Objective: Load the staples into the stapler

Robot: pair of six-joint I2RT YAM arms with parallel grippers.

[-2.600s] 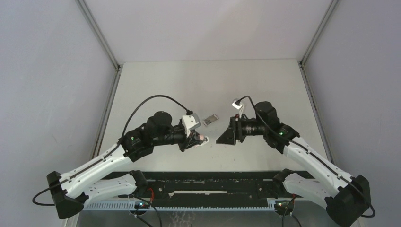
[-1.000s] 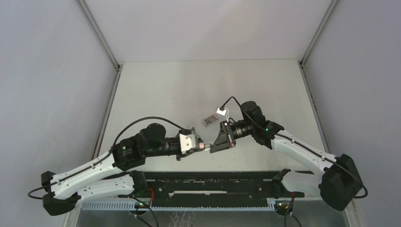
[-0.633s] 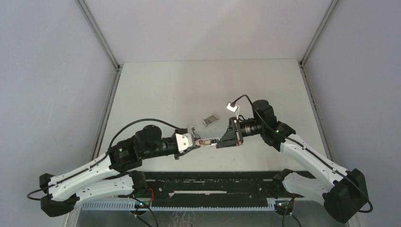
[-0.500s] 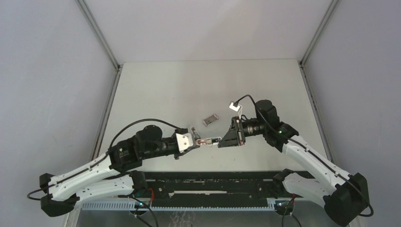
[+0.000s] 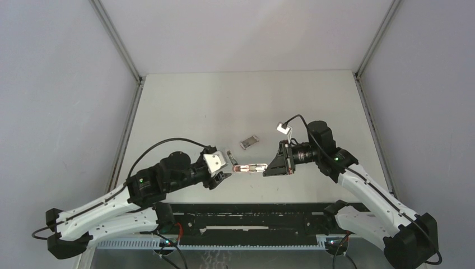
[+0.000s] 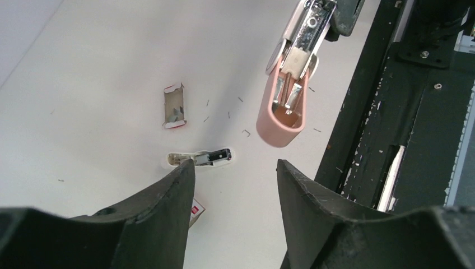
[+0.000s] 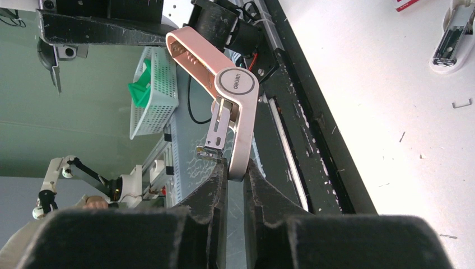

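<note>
My right gripper [image 5: 269, 168] is shut on the white end of the pink stapler [image 5: 249, 167] and holds it above the table, with its metal magazine showing. In the right wrist view the stapler [image 7: 235, 106] sticks out from between my shut fingers, at the gripper [image 7: 235, 168]. My left gripper [image 5: 224, 170] is open and empty, just left of the stapler's free end. In the left wrist view the gripper [image 6: 234, 165] hangs open and the stapler [image 6: 285, 95] is ahead of it. A small open staple box [image 5: 249, 142] [image 6: 173, 105] lies on the table.
A white and metal stapler part [image 5: 228, 155] [image 6: 201, 158] [image 7: 451, 42] lies on the table below my left gripper. A red and white carton scrap [image 6: 193, 210] lies by my left finger. Loose staples [image 6: 246, 133] are scattered about. The black base rail [image 5: 246, 216] runs along the near edge.
My left gripper has let go of the stapler's free end, opened and drawn back to the left. My right gripper has moved a little right with the stapler.
</note>
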